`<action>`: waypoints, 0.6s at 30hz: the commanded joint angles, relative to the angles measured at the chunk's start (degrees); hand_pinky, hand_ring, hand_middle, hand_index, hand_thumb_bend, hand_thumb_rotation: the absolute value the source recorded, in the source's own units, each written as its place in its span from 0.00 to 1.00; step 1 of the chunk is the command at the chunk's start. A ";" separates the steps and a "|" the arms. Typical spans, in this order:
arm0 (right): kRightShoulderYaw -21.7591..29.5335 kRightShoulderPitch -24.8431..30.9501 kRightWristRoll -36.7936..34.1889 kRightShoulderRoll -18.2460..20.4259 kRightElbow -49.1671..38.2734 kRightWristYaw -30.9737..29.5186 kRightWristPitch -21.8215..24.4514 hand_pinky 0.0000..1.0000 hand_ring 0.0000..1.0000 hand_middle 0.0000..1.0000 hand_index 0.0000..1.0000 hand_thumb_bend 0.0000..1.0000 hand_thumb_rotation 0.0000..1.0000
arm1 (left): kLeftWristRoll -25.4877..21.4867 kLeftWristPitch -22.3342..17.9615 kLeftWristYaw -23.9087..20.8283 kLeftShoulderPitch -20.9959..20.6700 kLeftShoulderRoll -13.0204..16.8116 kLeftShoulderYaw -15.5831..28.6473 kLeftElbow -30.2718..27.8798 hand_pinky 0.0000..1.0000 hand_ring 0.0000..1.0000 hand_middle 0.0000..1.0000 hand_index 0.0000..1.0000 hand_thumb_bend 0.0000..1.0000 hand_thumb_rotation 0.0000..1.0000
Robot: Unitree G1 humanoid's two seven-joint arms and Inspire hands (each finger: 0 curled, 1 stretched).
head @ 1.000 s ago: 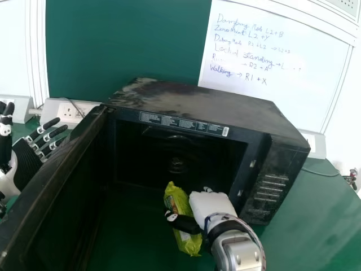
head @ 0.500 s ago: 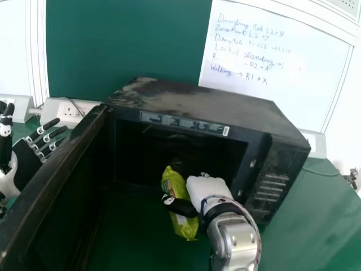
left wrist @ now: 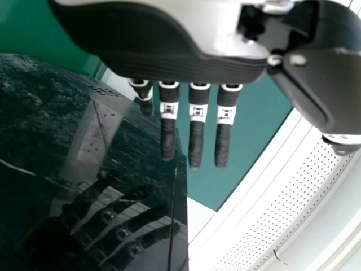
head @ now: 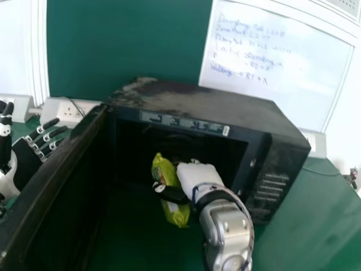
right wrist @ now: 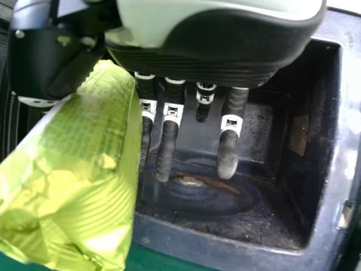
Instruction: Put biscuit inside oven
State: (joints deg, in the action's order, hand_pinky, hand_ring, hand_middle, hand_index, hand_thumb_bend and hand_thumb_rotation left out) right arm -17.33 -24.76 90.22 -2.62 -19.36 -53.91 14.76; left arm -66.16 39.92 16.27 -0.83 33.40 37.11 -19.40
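Observation:
The yellow-green biscuit packet (head: pixel 173 195) is at the front of the oven's dark opening, in my right hand (head: pixel 198 175), whose thumb lies across it. In the right wrist view the packet (right wrist: pixel 79 175) is held between thumb and palm of my right hand (right wrist: pixel 197 56), its fingers stretched toward the oven cavity (right wrist: pixel 271 130). The black oven (head: pixel 208 104) has its door (head: pixel 51 175) swung wide on the left. Beyond the door, my left hand (head: pixel 25 161) has its fingers spread; in the left wrist view this hand (left wrist: pixel 163 62) is over the glossy door (left wrist: pixel 135 147), fingers straight.
The oven's control side (head: pixel 274 180) stands right of the opening. Green table (head: pixel 316 214) spreads to the right, with a thin cable (head: pixel 321 173) on it. Socket boxes (head: pixel 67 112) and a whiteboard (head: pixel 271 62) are behind the oven.
My right hand has moved forward and left with the packet, closer to the oven's opening. The left hand and the oven have stayed in place.

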 commanded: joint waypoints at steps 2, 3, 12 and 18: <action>0.01 -3.57 -0.95 0.20 1.84 2.10 1.20 0.19 0.39 0.52 0.49 0.52 0.00 | 0.30 -0.61 0.16 0.18 -0.63 -0.55 -0.26 0.71 0.75 0.72 0.70 0.36 0.17; 0.01 -4.25 -1.10 0.27 2.57 2.32 1.59 0.20 0.40 0.51 0.49 0.52 0.00 | 0.89 -0.94 0.27 0.32 -0.58 -0.68 -0.49 0.73 0.76 0.73 0.72 0.39 0.17; -0.92 -9.74 -2.89 -0.77 8.11 4.15 3.12 0.23 0.39 0.52 0.49 0.52 0.00 | 0.08 -0.59 -0.73 0.80 -0.80 -0.68 -1.74 0.76 0.77 0.74 0.71 0.43 0.17; -2.00 -11.55 -4.25 -1.15 10.59 6.73 3.71 0.21 0.38 0.47 0.53 0.51 0.00 | -0.11 -0.70 -1.75 1.15 -1.12 -0.59 -2.25 0.79 0.78 0.75 0.73 0.41 0.17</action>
State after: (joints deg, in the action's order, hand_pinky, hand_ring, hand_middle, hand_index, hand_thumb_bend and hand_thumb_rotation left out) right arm -18.96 -34.52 86.52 -3.44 -9.48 -48.82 17.90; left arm -66.13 39.55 14.71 0.05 32.66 36.87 -21.23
